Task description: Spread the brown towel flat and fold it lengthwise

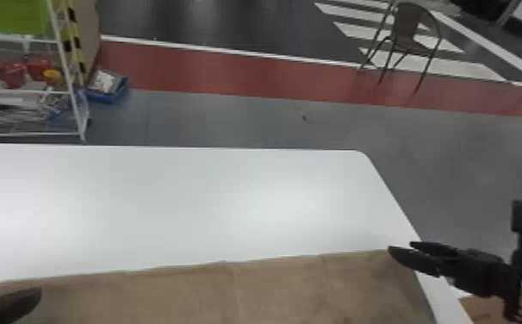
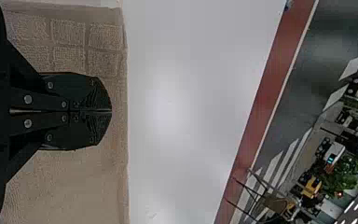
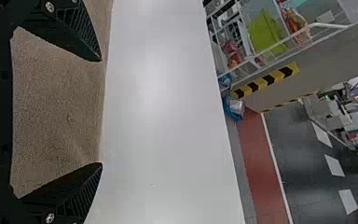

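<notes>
A white table (image 1: 178, 202) is spanning the head view's middle; the brown towel (image 1: 178, 297) is lying on it along the bottom. Lower right, the right gripper (image 1: 400, 246) is holding its fingers spread; lower left, the left gripper's (image 1: 37, 294) are pressing together.

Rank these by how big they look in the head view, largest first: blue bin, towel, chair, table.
1. Table
2. Towel
3. Chair
4. Blue bin
</notes>
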### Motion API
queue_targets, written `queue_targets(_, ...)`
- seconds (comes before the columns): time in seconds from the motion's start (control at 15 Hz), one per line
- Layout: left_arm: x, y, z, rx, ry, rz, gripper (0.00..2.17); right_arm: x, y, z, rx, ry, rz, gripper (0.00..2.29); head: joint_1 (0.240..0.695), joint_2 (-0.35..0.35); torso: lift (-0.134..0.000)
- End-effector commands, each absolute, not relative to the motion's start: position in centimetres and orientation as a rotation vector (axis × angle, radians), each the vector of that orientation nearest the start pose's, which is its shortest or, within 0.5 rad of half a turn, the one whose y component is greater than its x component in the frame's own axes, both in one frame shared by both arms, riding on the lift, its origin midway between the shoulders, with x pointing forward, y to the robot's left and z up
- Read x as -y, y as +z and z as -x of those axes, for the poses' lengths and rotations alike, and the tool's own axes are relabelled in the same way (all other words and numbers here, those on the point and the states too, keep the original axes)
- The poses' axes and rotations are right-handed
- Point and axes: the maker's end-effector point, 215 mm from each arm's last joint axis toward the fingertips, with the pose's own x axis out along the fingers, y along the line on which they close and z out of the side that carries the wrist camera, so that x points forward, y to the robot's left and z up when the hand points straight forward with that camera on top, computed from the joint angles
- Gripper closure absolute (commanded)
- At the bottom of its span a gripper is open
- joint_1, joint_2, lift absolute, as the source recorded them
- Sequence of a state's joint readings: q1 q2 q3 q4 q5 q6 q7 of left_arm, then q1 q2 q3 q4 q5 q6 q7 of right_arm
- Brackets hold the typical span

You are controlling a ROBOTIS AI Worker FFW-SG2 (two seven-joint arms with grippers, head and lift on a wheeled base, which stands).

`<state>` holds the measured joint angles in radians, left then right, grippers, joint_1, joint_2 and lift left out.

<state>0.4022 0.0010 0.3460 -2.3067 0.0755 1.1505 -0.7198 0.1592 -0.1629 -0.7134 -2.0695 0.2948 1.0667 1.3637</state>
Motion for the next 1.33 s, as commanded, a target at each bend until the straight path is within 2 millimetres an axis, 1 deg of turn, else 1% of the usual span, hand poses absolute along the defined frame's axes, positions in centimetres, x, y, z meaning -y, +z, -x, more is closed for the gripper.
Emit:
queue_targets(0.0,-25.1,-42.8,-36.0,-0.755,-0.362,0.357,1.17,45.1,-37.9,-37.6,-0.716,0.329,-0.209,0.1,0.695,-0.284,-0.123)
queue_targets(0.07,-25.5,-42.9,-35.9,-0.76,-0.353,0.364,1.17,45.6,-38.4,-37.6,-0.738,0.329,-0.205,0.13,0.695,-0.289,-0.123)
queue_targets(0.27,-26.9,-42.9,-35.2,-0.798,-0.311,0.35,1.17,47.6,-40.7,-37.0,-0.823,0.292,-0.163,0.16,0.695,-0.31,-0.123)
queue_targets(0.4,-28.1,-42.8,-34.5,-0.811,-0.283,0.354,1.17,48.4,-41.2,-36.8,-0.838,0.291,-0.154,0.21,0.695,-0.318,-0.123)
queue_targets(0.47,-28.6,-43.1,-34.0,-0.835,-0.266,0.365,1.17,48.6,-41.3,-36.7,-0.844,0.29,-0.151,0.21,0.695,-0.322,-0.123)
queue_targets(0.53,-29.0,-43.5,-33.3,-0.863,-0.256,0.375,1.17,48.6,-41.4,-36.6,-0.845,0.29,-0.148,0.21,0.695,-0.324,-0.123)
queue_targets(0.67,-29.0,-43.7,-32.4,-0.898,-0.258,0.394,1.17,48.6,-41.5,-36.6,-0.847,0.294,-0.142,0.21,0.695,-0.32,-0.123)
queue_targets(0.87,-29.1,-43.8,-32.3,-0.902,-0.256,0.397,1.17,48.4,-41.6,-36.6,-0.846,0.301,-0.14,0.21,0.695,-0.321,-0.123)
queue_targets(1.07,-29.1,-43.3,-32.7,-0.883,-0.258,0.386,1.17,48.6,-41.6,-36.3,-0.844,0.3,-0.144,0.21,0.695,-0.318,-0.123)
queue_targets(1.27,-29.1,-43.1,-32.9,-0.872,-0.264,0.385,1.17,48.1,-41.9,-36.1,-0.84,0.313,-0.143,0.21,0.695,-0.318,-0.123)
